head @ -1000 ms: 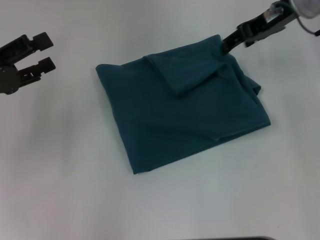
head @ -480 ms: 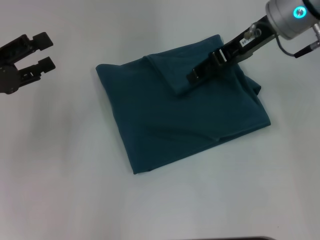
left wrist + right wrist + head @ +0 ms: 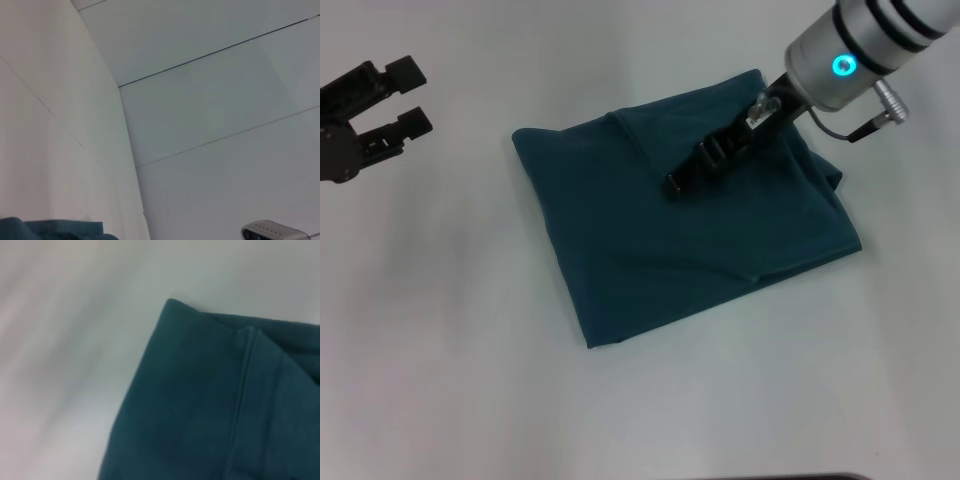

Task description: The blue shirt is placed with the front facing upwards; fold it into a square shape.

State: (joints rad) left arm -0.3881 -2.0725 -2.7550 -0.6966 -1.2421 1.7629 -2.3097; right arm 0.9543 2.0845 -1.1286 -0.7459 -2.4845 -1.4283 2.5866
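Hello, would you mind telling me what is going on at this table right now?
The robot is folding a blue shirt on the white table. The shirt already lies in a rough square. The right gripper reaches in from the far right corner and sits low over the folded flap near the shirt's middle. The left gripper hangs open off to the left, clear of the cloth.

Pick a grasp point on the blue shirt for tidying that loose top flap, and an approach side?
Probably the flap's free point on the blue shirt, where the right gripper sits. Come from the shirt's far-right side: the flap hinges there, its tip lies loose mid-shirt.
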